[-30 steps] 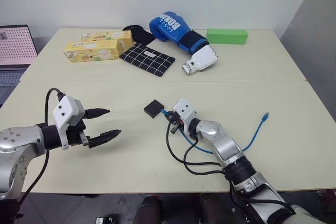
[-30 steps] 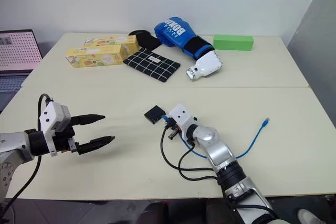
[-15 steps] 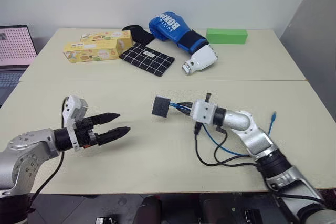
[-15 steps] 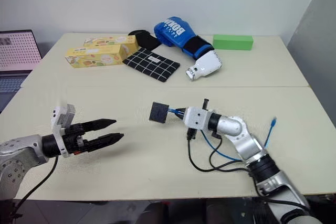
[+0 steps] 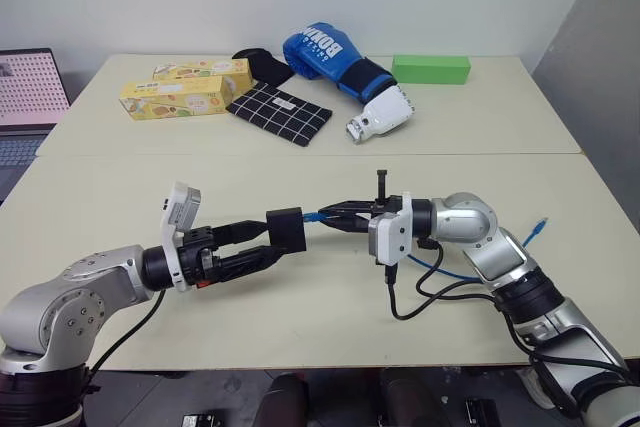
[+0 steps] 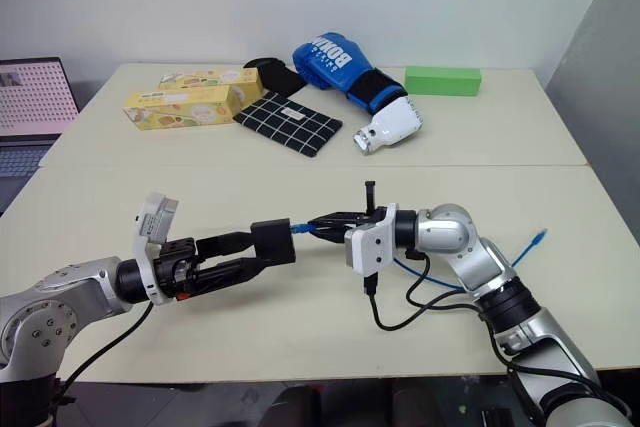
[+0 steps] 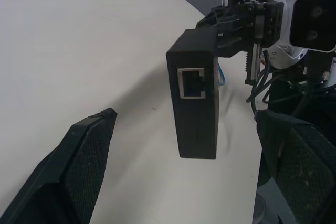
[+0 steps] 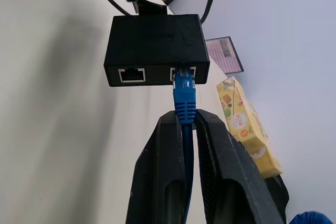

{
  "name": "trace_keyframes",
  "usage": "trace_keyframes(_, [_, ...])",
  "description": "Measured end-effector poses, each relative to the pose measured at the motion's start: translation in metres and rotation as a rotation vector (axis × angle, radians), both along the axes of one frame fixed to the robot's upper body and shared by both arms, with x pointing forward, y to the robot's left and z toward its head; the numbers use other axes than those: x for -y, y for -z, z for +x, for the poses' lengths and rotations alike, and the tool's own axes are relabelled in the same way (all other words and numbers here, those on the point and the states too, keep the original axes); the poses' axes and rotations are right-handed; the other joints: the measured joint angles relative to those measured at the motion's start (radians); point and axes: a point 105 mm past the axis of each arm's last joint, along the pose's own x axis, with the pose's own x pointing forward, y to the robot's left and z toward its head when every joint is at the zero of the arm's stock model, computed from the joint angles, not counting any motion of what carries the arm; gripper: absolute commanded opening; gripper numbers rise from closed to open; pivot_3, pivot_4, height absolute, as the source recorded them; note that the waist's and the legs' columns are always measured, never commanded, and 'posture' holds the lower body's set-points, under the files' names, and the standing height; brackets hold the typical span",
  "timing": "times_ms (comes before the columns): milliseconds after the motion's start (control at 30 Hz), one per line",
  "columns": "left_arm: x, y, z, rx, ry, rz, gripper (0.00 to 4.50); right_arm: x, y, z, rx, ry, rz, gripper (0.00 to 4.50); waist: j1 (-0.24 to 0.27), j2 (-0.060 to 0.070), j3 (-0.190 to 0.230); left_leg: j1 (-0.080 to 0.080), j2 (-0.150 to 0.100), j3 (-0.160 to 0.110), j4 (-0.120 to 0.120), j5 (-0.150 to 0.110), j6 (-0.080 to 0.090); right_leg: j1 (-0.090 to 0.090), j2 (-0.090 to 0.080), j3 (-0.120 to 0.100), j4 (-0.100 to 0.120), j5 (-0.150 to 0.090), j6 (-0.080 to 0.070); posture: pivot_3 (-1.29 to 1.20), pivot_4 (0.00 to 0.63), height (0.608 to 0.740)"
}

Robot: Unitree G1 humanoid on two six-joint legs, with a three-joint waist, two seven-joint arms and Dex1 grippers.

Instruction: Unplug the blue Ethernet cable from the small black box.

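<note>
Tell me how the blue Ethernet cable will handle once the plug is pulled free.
The blue Ethernet cable is probably floppy: it droops in loose curves onto the table. It seems light; the small black box hangs from its plug. Expect the freed end to sag.

Right gripper (image 6: 322, 219) is clamped on the blue Ethernet cable (image 6: 302, 230) right at the plug, holding the small black box (image 6: 272, 242) up above the table (image 6: 300, 337). Left gripper (image 6: 246, 253) sits spread around the box's other side, fingers above and below it.
</note>
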Motion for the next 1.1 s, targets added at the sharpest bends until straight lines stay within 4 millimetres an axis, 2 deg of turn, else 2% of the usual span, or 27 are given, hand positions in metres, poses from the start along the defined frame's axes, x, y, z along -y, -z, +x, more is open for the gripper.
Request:
trace_keyframes(100, [0.004, 0.002, 0.002, -0.004, 0.008, -0.024, 4.03, -0.003, -0.003, -0.003, -0.004, -0.013, 0.016, 0.08, 0.002, 0.0, 0.0, 0.0, 0.0, 0.0, 0.0, 0.0, 0.0, 0.0, 0.0, 0.0, 0.0, 0.0, 0.0, 0.0, 0.15, 0.74])
trace_keyframes(567, [0.014, 0.003, 0.001, -0.011, 0.051, -0.047, 1.08, -0.005, -0.003, -0.005, 0.042, -0.017, 0.0, 0.07, 0.003, 0.0, 0.0, 0.0, 0.0, 0.0, 0.0, 0.0, 0.0, 0.0, 0.0, 0.0, 0.0, 0.0, 0.0, 0.0, 0.15, 0.74])
trace_keyframes(633, [0.016, 0.003, -0.001, -0.012, 0.067, -0.055, 0.8, -0.003, -0.003, -0.005, 0.068, -0.014, -0.009, 0.07, 0.004, 0.0, 0.0, 0.0, 0.0, 0.0, 0.0, 0.0, 0.0, 0.0, 0.0, 0.0, 0.0, 0.0, 0.0, 0.0, 0.15, 0.74])
trace_keyframes(700, [0.016, 0.003, -0.002, -0.014, 0.074, -0.058, 0.8, -0.003, -0.002, -0.006, 0.103, -0.023, -0.014, 0.07, 0.005, 0.0, 0.0, 0.0, 0.0, 0.0, 0.0, 0.0, 0.0, 0.0, 0.0, 0.0, 0.0, 0.0, 0.0, 0.0, 0.15, 0.74])
trace_keyframes(733, [0.017, 0.004, -0.003, -0.018, 0.078, -0.058, 0.8, -0.002, -0.001, -0.007, 0.138, -0.031, -0.024, 0.78, 0.005, 0.0, 0.0, 0.0, -0.001, 0.0, 0.0, 0.0, 0.0, 0.0, 0.0, 0.0, 0.0, 0.0, 0.0, 0.0, 0.15, 0.74])
trace_keyframes(800, [0.015, 0.006, -0.001, -0.024, 0.065, -0.047, 0.8, -0.002, 0.0, -0.012, 0.175, -0.063, -0.03, 1.25, 0.005, 0.0, 0.0, 0.0, -0.001, 0.001, 0.0, 0.0, 0.0, 0.0, 0.0, 0.0, 0.0, 0.0, 0.0, 0.0, 0.15, 0.74])
trace_keyframes(900, [0.014, 0.007, 0.0, -0.025, 0.058, -0.042, 0.8, -0.001, 0.0, -0.014, 0.183, -0.074, -0.035, 1.85, 0.006, 0.0, 0.0, 0.0, 0.0, 0.0, 0.0, 0.0, 0.0, 0.0, 0.0, 0.0, 0.0, 0.0, 0.0, 0.0, 0.15, 0.74])
trace_keyframes(1033, [0.014, 0.007, 0.003, 0.002, 0.061, -0.014, 0.8, 0.011, 0.002, -0.019, 0.03, -0.053, -0.062, 2.69, 0.01, 0.0, 0.0, 0.0, 0.0, -0.001, 0.0, 0.0, 0.0, 0.001, -0.001, 0.0, -0.001, 0.0, 0.0, 0.0, 0.15, 0.74])
trace_keyframes(1100, [0.015, 0.011, 0.003, 0.002, 0.078, -0.005, 0.8, 0.02, 0.002, -0.025, -0.118, -0.038, -0.08, 2.7, 0.012, 0.0, 0.0, 0.0, 0.0, -0.002, 0.001, 0.0, 0.0, 0.002, -0.001, -0.001, -0.001, 0.0, 0.0, 0.0, 0.15, 0.74])
